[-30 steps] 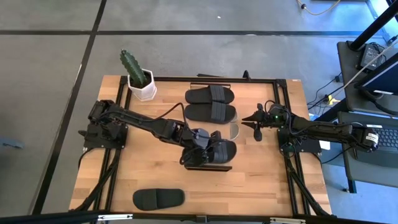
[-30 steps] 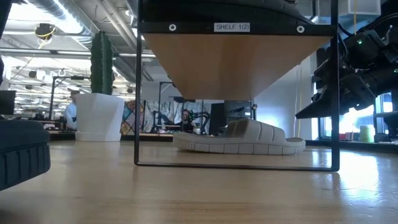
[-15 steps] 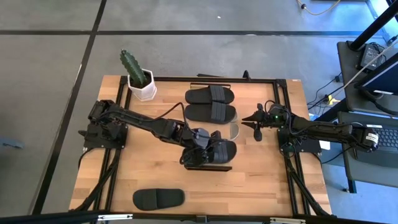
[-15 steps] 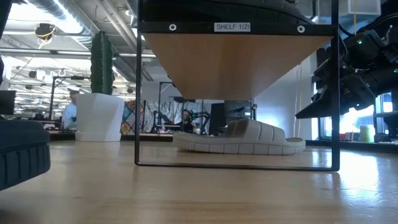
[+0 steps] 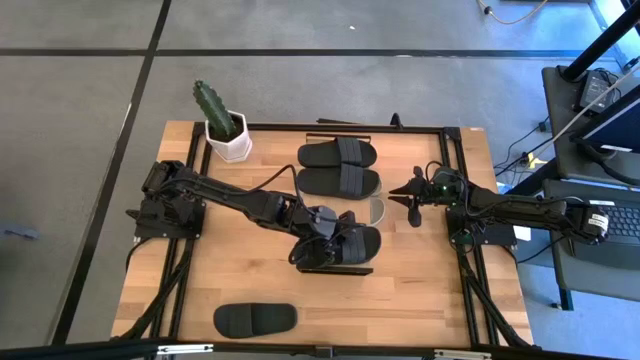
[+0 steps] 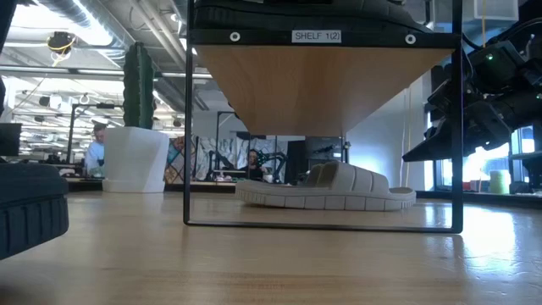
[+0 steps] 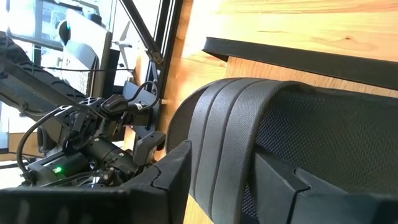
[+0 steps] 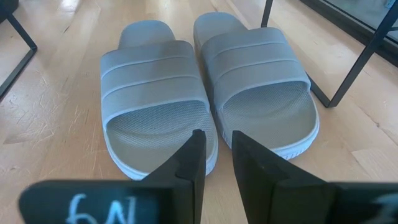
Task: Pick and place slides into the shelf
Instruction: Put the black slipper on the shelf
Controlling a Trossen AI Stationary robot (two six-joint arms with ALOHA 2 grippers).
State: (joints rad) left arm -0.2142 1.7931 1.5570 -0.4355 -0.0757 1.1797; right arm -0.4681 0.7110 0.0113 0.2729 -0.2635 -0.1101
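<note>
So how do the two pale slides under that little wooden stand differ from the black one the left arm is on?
The pale beige-grey rubber slides lie as a side-by-side pair on the table under the wood-topped shelf, untouched. The matte black rubber slide is alone, on top of the shelf, with the left gripper around its strap. All share one wide ribbed strap.

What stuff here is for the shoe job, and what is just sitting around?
For the job: shelf; black slide on it, in the left gripper; two beige slides underneath; black pair; lone black slide; right gripper, waiting beside the shelf.
Lying about: cactus in white pot.
</note>
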